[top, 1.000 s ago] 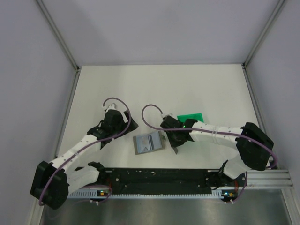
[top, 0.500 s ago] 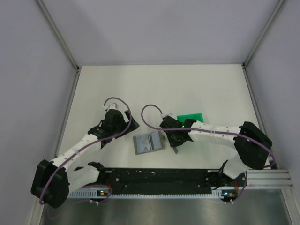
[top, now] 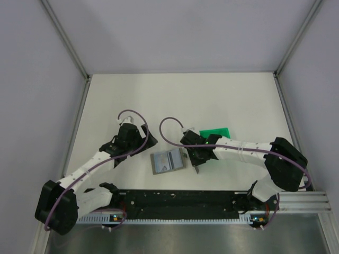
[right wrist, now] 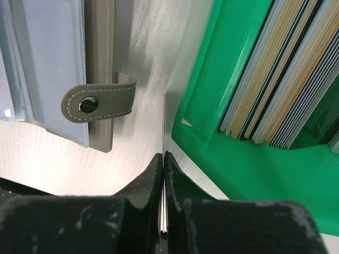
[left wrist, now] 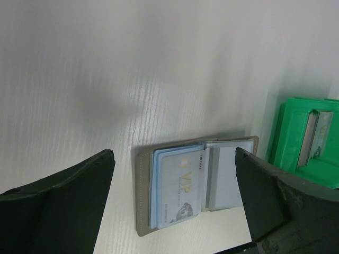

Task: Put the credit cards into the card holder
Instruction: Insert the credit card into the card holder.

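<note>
The card holder (top: 168, 161) lies open on the table between my arms, a blue-grey sleeve with a tan cover. In the left wrist view the card holder (left wrist: 196, 185) has a pale VIP card (left wrist: 183, 185) in its left pocket. My left gripper (left wrist: 174, 153) is open and empty, hovering over the holder; in the top view it (top: 139, 142) sits just left of it. My right gripper (right wrist: 163, 156) is shut on a thin credit card (right wrist: 162, 121) seen edge-on, just right of the holder's strap (right wrist: 98, 103). In the top view this gripper (top: 197, 159) is at the holder's right edge.
A bright green tray (right wrist: 238, 159) with several upright cards (right wrist: 286, 79) stands right of the held card; it also shows in the top view (top: 217, 132) and the left wrist view (left wrist: 304, 140). White walls and metal rails enclose the table.
My right gripper with the card has shifted slightly left toward the card holder. The left arm has barely moved.
</note>
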Motion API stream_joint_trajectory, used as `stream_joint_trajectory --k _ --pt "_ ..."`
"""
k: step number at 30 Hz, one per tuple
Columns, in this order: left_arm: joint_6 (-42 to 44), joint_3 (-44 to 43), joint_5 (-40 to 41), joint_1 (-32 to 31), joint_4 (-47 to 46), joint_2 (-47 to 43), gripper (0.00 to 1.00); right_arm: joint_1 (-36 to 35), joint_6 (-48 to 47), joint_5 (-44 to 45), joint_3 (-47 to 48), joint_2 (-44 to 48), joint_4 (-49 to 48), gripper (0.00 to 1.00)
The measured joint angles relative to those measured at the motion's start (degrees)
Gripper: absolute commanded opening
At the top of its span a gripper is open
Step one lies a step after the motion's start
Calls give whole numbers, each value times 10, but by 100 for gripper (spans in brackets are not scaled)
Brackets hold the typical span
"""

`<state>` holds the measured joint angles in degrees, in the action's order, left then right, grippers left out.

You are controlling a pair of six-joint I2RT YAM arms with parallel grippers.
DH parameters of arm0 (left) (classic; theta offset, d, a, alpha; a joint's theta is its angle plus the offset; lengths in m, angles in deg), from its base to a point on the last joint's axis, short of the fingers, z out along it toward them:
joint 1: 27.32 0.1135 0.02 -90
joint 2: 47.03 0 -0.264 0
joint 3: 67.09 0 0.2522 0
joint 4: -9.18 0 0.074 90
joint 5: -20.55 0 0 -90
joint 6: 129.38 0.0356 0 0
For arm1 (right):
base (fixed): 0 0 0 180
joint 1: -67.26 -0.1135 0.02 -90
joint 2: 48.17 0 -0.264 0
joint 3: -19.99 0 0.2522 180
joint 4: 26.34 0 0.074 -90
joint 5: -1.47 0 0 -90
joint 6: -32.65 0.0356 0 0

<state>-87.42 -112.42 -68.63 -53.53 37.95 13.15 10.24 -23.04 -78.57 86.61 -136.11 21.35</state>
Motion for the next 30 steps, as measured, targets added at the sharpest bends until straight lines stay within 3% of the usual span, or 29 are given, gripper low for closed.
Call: stream_joint_trajectory --k 5,9,14,24,30 --pt "1 3 -15 1 -1 0 98 0 -2 -3 0 19 0 0" --pt "-3 16 -33 5 -10 -2 98 0 -1 -1 0 92 -1 0" --pt "-17 53 -52 12 -17 -25 92 0 0 -11 6 149 -24 0" --pt "-35 85 -78 14 -16 -42 79 0 11 -69 50 39 -99 0" --pt "-38 92 -84 14 -13 -52 55 0 14 -89 78 -23 -125 0"
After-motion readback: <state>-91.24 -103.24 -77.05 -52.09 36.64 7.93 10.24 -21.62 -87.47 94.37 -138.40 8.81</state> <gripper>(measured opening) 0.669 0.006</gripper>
